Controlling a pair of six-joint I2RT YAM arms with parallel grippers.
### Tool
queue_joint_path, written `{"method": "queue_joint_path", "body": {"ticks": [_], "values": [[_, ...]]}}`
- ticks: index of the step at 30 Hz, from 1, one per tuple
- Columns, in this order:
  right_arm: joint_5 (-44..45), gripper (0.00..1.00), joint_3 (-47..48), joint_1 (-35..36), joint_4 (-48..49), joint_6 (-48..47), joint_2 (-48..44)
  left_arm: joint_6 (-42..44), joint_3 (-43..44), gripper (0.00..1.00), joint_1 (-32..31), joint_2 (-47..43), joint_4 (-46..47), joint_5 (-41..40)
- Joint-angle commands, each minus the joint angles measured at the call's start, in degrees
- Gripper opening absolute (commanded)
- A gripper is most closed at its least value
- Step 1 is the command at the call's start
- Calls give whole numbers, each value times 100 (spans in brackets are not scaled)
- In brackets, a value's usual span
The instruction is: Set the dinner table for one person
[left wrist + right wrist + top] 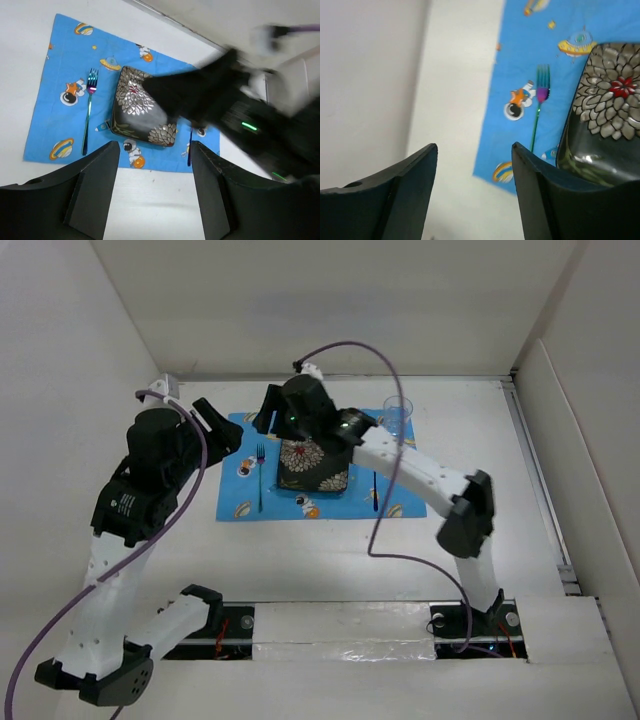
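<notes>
On the white dinner table lies a blue cartoon-printed cloth. On it sit a dark square plate with a flower pattern, an iridescent fork left of the plate, and a dark blue utensil to its right. A clear cup stands at the cloth's far right corner. My left gripper is open and empty above the cloth's left edge. My right gripper is open and empty above the cloth's far left part. The plate and fork show in both wrist views.
White panels wall the table on the left, far and right sides. My right arm crosses the left wrist view, blurred, over the plate's right side. The arm bases sit at the near edge.
</notes>
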Motion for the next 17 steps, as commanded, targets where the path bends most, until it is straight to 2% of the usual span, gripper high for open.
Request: {"method": "queue_joint_path", "body": {"ticks": [1,4,5,7,8,10,12,14,15,17], "values": [[-137,68,-897,-110,195,-716,-1857,167,322,56,-27,215,554,-53],[160,72,-2031,-241,151,-1208,-3179,273,611,58,-27,435,958,-26],[362,77,-2280,-242,29,-1418,-4088,334,700,59,-27,461,1063,-52],[908,82,-2703,-557,-182,-1438,-4946,352,928,61,26,541,1319,-209],[1013,87,-3088,-732,-426,-1403,-5707,361,999,63,26,550,1372,-280],[1435,100,-3485,-1312,-630,-1376,-6423,370,1061,64,26,576,1381,-464],[1698,100,-4153,-1673,-684,-1402,-7239,352,921,64,26,463,1381,-492],[1560,100,-4592,-2209,-649,-1394,-7559,300,448,63,26,348,1416,-448],[915,100,-4969,-2541,-692,-1333,-7612,160,-33,63,78,226,1503,-282],[656,100,-5025,-2807,-745,-1202,-7552,89,-125,64,79,216,1504,-229]]}}
